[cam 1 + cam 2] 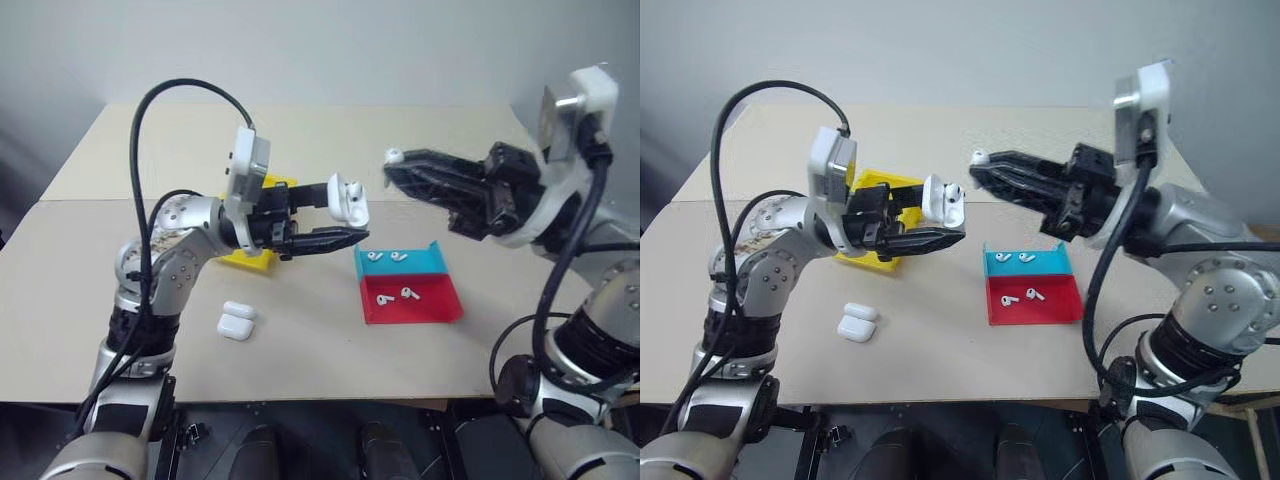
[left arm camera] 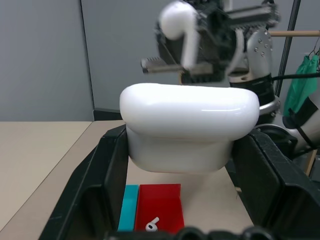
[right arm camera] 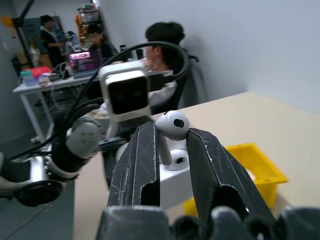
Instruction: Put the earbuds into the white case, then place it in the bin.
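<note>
You had a narrow gap between the right gripper (image 1: 392, 163) and the open white case (image 1: 347, 199) held aloft. Below, the tray (image 1: 408, 287), the spare case (image 1: 237, 320) and the bin (image 1: 262, 258) obstructed the table (image 1: 300, 350).

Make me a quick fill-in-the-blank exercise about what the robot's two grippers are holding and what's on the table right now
1. The left gripper holds the white case with its lid ____.
2. The right gripper pinches one ____ between its fingers.
3. The red-and-blue tray holds ____ earbuds.
4. The bin behind the left arm is coloured ____.

Missing words: open; earbud; four; yellow
</note>
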Available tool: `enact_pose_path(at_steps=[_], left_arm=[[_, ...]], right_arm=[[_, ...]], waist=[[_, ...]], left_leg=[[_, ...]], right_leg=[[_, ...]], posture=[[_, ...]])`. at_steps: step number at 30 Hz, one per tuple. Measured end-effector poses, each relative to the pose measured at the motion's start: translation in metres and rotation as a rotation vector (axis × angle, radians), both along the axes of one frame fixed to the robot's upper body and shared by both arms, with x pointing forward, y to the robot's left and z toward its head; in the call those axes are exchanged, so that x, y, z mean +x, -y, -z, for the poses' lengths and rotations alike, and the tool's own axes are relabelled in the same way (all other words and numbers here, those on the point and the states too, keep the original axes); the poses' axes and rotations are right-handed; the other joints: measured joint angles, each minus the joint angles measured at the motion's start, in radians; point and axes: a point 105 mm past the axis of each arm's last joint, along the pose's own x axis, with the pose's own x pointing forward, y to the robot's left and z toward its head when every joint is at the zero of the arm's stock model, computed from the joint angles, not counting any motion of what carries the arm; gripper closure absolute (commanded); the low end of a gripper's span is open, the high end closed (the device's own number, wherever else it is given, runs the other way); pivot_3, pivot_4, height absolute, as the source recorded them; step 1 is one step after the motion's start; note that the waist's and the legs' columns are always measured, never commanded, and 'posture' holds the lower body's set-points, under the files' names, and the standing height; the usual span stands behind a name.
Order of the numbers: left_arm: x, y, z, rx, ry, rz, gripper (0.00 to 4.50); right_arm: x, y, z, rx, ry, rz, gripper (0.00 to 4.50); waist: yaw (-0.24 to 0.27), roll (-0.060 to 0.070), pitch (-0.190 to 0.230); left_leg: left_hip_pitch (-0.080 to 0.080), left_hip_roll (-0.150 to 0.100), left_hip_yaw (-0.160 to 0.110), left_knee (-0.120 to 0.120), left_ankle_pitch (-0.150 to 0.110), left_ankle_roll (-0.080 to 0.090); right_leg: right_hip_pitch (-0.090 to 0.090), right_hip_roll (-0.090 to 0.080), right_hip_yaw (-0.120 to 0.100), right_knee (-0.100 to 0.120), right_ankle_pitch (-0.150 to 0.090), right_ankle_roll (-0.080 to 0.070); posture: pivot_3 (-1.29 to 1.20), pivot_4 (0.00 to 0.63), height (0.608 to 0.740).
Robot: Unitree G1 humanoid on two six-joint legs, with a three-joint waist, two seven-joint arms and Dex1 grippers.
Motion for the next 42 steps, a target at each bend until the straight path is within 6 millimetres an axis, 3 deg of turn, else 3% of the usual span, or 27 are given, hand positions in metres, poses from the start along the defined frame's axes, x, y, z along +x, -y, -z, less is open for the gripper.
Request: enact_pose_path(at_steps=[18, 27, 36, 39, 42], left_arm=[[0.004, 0.001, 0.002, 0.010, -0.013, 0.006, 1.69], [0.006, -0.001, 0.003, 0.018, -0.012, -0.018, 1.69], [0.005, -0.001, 0.002, 0.015, -0.005, -0.005, 1.69], [0.006, 0.000, 0.002, 0.013, -0.008, -0.001, 1.69], [0.009, 0.002, 0.001, 0.014, -0.012, -0.004, 1.69]], right_arm=[[-0.001, -0.007, 0.016, -0.088, 0.035, 0.018, 3.87], [-0.001, -0.005, 0.020, -0.136, 0.065, 0.032, 0.80], [-0.009, 0.010, 0.015, -0.175, 0.078, 0.017, 0.80], [-0.012, 0.012, 0.010, -0.183, 0.124, -0.005, 1.74], [0.000, 0.017, 0.003, -0.220, 0.162, 0.014, 2.75]], waist=[[-0.002, 0.000, 0.000], [0.001, 0.000, 0.000], [0.002, 0.000, 0.000], [0.001, 0.000, 0.000], [0.000, 0.000, 0.000]], left_leg=[[0.000, 0.000, 0.000, 0.000, 0.000, 0.000], [-0.001, 0.000, 0.000, 0.000, 0.000, 0.000], [-0.001, 0.000, 0.000, 0.000, 0.000, 0.001], [0.000, 0.000, 0.000, 0.000, 0.000, 0.001], [0.000, 0.000, 0.000, 0.001, 0.000, 0.001]], right_leg=[[0.000, 0.000, 0.000, -0.003, 0.000, 0.000], [0.000, 0.000, 0.000, -0.004, 0.000, 0.000], [0.000, 0.000, 0.000, -0.004, 0.000, 0.000], [0.000, 0.000, 0.000, -0.004, 0.000, 0.000], [0.000, 0.000, 0.000, -0.004, 0.000, 0.000]], posture=[[0.00, 0.150, 0.740], [0.00, 0.150, 0.740], [0.00, 0.150, 0.740], [0.00, 0.150, 0.740], [0.00, 0.150, 0.740]])
